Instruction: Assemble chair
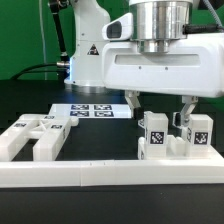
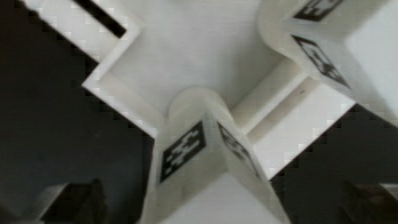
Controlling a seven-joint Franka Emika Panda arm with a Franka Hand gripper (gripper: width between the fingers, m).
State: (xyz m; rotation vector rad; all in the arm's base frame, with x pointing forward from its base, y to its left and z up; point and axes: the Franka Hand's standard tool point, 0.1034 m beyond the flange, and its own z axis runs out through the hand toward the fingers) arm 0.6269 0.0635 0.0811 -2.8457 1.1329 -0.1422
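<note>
My gripper (image 1: 161, 110) hangs over the chair pieces at the exterior view's right, its dark fingers (image 1: 135, 106) spread wide. Below them stand two white tagged posts, one (image 1: 155, 134) under the gap between the fingers and the other (image 1: 198, 134) just outside the far finger. In the wrist view a white tagged post (image 2: 196, 140) rises between the fingers of the gripper (image 2: 217, 205), with dark gaps on both sides, so nothing is gripped. A flat white panel (image 2: 196, 55) lies beyond it, and another tagged piece (image 2: 326, 50) stands beside it.
A further white chair part with slots (image 1: 35, 137) lies at the exterior view's left. The marker board (image 1: 95, 110) lies behind, in front of the robot's base (image 1: 85, 45). A long low white border rail (image 1: 110, 176) runs along the front.
</note>
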